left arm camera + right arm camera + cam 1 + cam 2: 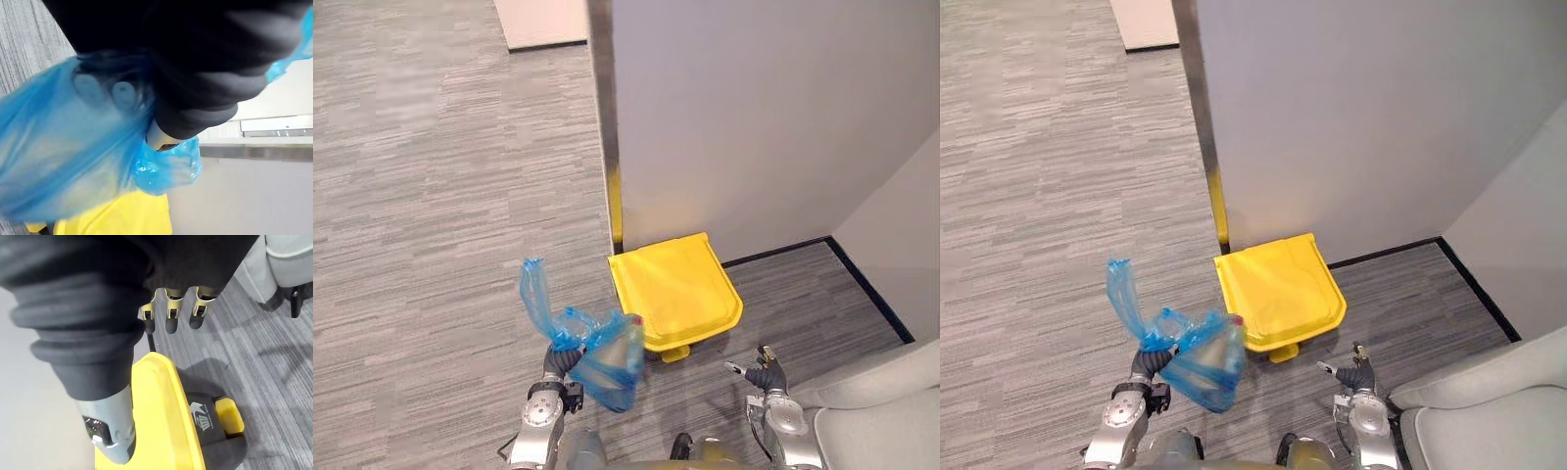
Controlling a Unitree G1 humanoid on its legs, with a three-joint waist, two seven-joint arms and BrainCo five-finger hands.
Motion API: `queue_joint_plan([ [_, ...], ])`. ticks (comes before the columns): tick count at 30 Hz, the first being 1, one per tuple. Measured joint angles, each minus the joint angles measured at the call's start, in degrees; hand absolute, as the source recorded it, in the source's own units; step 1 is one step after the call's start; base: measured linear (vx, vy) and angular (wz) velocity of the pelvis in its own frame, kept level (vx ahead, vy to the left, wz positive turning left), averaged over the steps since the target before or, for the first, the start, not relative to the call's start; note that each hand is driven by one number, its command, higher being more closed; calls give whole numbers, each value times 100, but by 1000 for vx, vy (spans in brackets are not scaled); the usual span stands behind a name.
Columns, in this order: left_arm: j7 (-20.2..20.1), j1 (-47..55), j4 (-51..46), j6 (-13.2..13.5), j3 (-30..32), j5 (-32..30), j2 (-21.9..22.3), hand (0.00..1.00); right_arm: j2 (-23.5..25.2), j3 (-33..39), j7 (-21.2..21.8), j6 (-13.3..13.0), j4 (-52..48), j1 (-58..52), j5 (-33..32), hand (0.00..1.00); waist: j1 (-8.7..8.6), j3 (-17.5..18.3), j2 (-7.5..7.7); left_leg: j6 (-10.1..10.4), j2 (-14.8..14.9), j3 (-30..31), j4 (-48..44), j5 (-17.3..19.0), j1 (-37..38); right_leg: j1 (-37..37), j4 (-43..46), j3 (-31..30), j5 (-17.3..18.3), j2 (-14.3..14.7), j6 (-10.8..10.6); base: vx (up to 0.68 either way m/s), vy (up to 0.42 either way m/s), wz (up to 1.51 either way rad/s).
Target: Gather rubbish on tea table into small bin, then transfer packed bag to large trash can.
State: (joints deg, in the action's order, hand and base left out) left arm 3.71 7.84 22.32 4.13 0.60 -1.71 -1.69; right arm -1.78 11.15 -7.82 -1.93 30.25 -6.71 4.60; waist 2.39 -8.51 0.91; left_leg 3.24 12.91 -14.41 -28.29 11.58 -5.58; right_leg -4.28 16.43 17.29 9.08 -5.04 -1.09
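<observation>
L hand (563,360) clamped on bunched neck of blue bag (612,370). Bag hangs clear of carpet floor (431,196), just beside front-left corner of yellow trash can (677,289). Can is closed, pedal (674,353) at front, standing at foot of wall (754,117). Bag contents unclear, poss. a bottle. R hand (764,375) empty, fingers loose & apart, near can's front-right corner.
</observation>
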Motion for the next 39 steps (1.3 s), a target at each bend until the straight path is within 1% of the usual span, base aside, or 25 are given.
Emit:
queue_joint_plan([
  [1,1,16,55,-20,-1,-1,-30,100,23,69,-1,-1,14,-2,1,0,-5,5,8,1,-56,-17,222,0,99,32,-135,-41,-125,7,20,72,107,0],
  [2,2,16,79,-38,1,-2,-38,100,27,101,-1,-1,14,6,1,0,-6,6,8,0,-83,-18,301,-1,151,61,-191,-69,-149,11,35,64,99,-12],
  [4,10,28,156,-60,6,-7,-75,100,13,256,-38,-2,35,2,1,0,-15,60,-30,35,-204,-127,782,-25,543,256,-442,-214,-251,-5,-39,67,72,-21],
  [5,11,28,168,-59,11,-7,-85,100,7,259,-58,-2,44,1,1,0,-15,72,-37,41,-212,-145,846,-29,579,269,-468,-232,-261,-5,-47,54,50,-24],
  [6,14,29,226,-58,15,-6,-139,100,-13,265,-101,-5,85,6,0,0,-27,140,-77,43,-280,-189,1107,-30,694,307,-573,-299,-299,-3,-98,31,46,-16],
  [8,14,18,330,-55,14,-6,-196,100,-48,266,-101,-4,282,16,0,0,-39,210,-101,121,-342,-251,1344,-83,833,307,-668,-355,-375,-7,-108,39,59,-19],
  [9,14,12,405,-51,15,-7,-210,100,-55,289,-100,-2,378,38,1,0,-40,245,-124,105,-382,-268,1450,-131,876,306,-732,-392,-456,-13,-100,36,55,-12],
  [13,14,26,596,-52,13,-7,-232,100,-64,441,-97,5,538,18,1,0,-57,301,-143,104,-453,-297,1549,-149,1018,392,-846,-502,-585,-36,-91,12,58,-12],
  [15,15,29,672,-52,12,-6,-265,100,-86,470,-97,3,555,27,1,0,-102,319,-115,63,-518,-299,1572,-176,1032,434,-883,-527,-621,-98,-129,-43,48,-2],
  [17,14,54,706,-51,6,-6,-284,100,-101,470,-97,-2,625,85,2,0,-143,326,-107,37,-585,-301,1630,-193,1042,430,-947,-603,-710,-104,-164,-51,47,-9],
  [19,12,93,772,-51,0,-6,-280,100,-95,468,-96,2,736,121,2,0,-142,327,-107,37,-602,-308,1638,-193,1049,401,-1079,-692,-906,-117,-165,-66,54,-17],
  [22,13,127,773,-51,3,-5,-284,100,-95,468,-97,1,752,122,1,0,-144,334,-92,36,-631,-306,1655,-194,1026,404,-1139,-754,-1028,-123,-171,-113,41,-8],
  [24,15,129,776,-49,4,-5,-285,100,-94,467,-97,1,771,134,1,0,-136,341,-75,33,-689,-299,1706,-195,1024,394,-1194,-789,-1048,-136,-188,-101,26,-4],
  [25,15,135,794,-49,5,-5,-284,100,-92,467,-97,1,771,134,1,0,-141,341,-70,3,-697,-285,1768,-214,1021,393,-1235,-789,-1049,-150,-188,-141,2,3],
  [26,16,148,821,-49,6,-5,-284,100,-92,467,-97,1,779,133,1,0,-145,340,-71,-32,-715,-280,1832,-236,1017,374,-1276,-794,-1077,-156,-232,-141,-9,5],
  [27,18,157,825,-49,10,-5,-285,100,-90,466,-97,1,781,131,1,0,-147,340,-70,-33,-716,-280,1841,-236,1019,352,-1278,-795,-1077,-154,-232,-141,-32,-3],
  [32,31,267,927,-51,26,-6,-284,100,-92,466,-97,3,925,162,1,0,-148,334,-68,-34,-694,-215,2082,-236,978,186,-1287,-810,-1123,-43,-291,-162,-50,-4],
  [34,36,316,931,-51,101,-6,-276,100,-96,467,-98,2,936,150,1,0,-146,329,-36,-9,-700,-193,2226,-316,947,157,-1384,-840,-1192,-17,-233,-186,-62,-6],
  [36,48,349,931,-51,227,-6,-268,100,-98,469,-99,2,935,139,1,0,-148,324,-35,26,-697,-219,2227,-310,903,99,-1429,-890,-1221,-8,-275,-157,-46,-10],
  [39,72,356,931,-51,239,-6,-272,100,-101,469,-99,3,935,60,1,0,-146,316,-46,21,-691,-144,2241,-300,872,87,-1481,-962,-1223,2,-278,-94,-30,-3],
])
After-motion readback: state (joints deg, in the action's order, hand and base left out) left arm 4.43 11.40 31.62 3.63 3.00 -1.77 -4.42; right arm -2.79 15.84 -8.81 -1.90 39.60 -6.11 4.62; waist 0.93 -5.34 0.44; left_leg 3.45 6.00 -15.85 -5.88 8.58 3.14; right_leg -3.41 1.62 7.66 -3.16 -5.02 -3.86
